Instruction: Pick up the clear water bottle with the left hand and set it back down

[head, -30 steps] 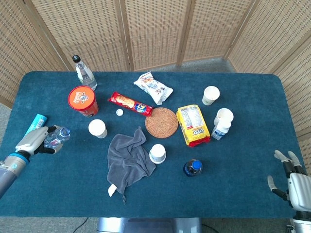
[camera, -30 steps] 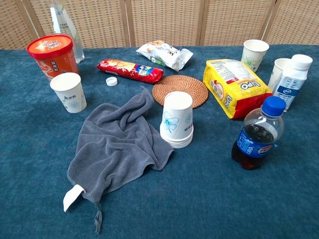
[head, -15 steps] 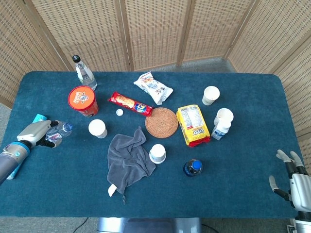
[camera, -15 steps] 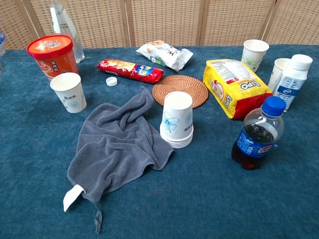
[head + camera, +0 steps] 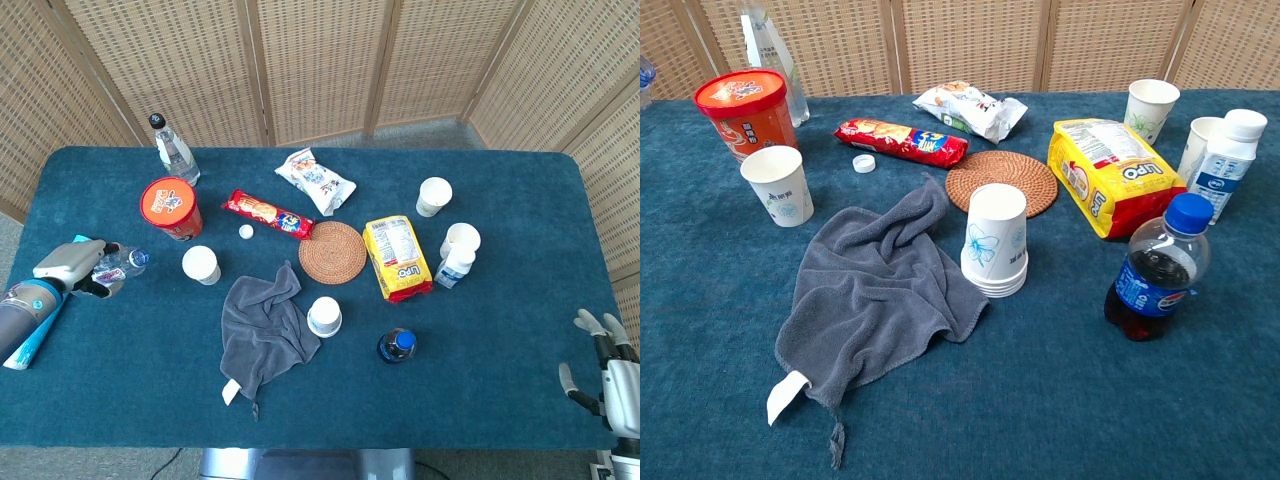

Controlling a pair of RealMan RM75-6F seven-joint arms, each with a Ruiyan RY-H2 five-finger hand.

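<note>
Only head view shows left hand (image 5: 68,268) seemingly gripping clear water bottle (image 5: 118,266).

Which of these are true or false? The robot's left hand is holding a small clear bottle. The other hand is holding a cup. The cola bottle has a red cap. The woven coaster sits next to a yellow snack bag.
1. The left hand holds the clear water bottle: true, at the table's left edge.
2. The right hand holds a cup: false, it is empty with fingers apart, off the table's corner.
3. The cola bottle has a red cap: false, the cap is blue.
4. The woven coaster lies beside the yellow snack bag: true.
</note>
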